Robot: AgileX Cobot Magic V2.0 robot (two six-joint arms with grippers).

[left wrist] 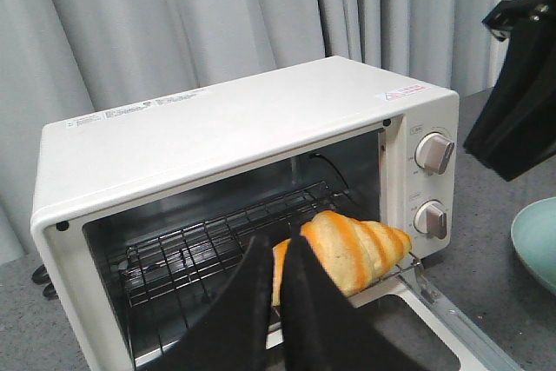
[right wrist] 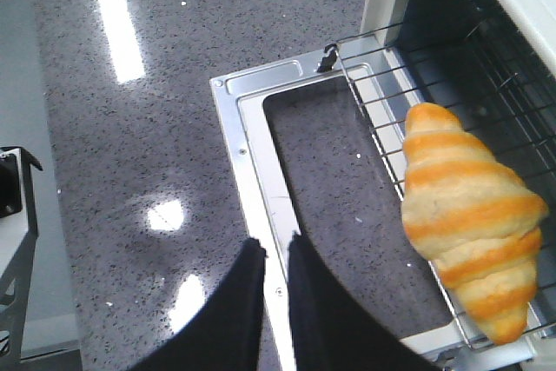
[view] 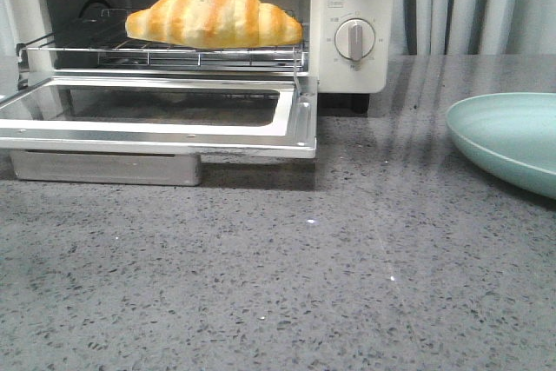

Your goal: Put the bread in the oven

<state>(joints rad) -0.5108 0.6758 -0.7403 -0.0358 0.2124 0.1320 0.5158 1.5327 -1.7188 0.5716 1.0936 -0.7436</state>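
With both grippers (left wrist: pixel 276 301) (right wrist: pixel 271 301) nearly closed and empty, the bread (view: pixel 215 15) at upper centre overhangs the rack (view: pixel 165 51) front and may roll out of the oven (view: pixel 352 19).

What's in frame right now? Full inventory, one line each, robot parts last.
bread: 1, golden-orange with cream ridges, lying on the wire rack at the oven mouth.
oven: 1, cream-white, back left of the counter, glass door dropped open.
wire rack: 1, metal, pulled partly out of the oven.
dial knobs: 2, silver-grey, on the oven's right panel.
plate: 1, pale green, right of the oven on the counter.
counter: 1, grey speckled stone.
curtain: grey, behind the oven.
left claw: 1, black, fingers together, holding nothing, in front of the oven opening.
right claw: 1, black, fingers together, holding nothing, above the open door's edge.
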